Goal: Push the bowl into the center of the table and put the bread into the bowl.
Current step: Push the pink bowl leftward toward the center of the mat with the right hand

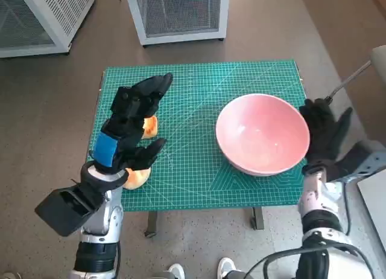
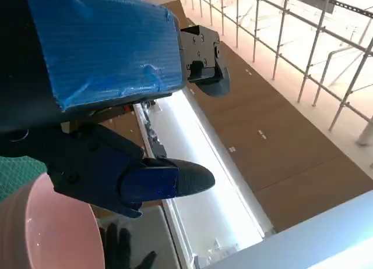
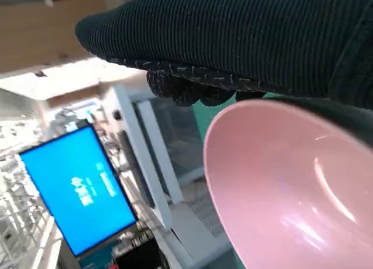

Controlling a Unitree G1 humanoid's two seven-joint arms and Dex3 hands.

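Bowl (image 1: pixel 263 134) just beside open right hand (image 1: pixel 325 134) — perhaps touching.

From your head view, the left hand (image 1: pixel 129 125) covers most of the bread (image 1: pixel 149 127); only two orange-tan patches peek out beside and below it, so you can't tell whether that is one piece or two. The bowl (image 1: pixel 263 133) hides the mat (image 1: pixel 193 164) beneath it. The right hand (image 1: pixel 325 134) sits at the bowl's right rim, perhaps touching; contact is unclear. In the right wrist view the bowl runs off the edge.
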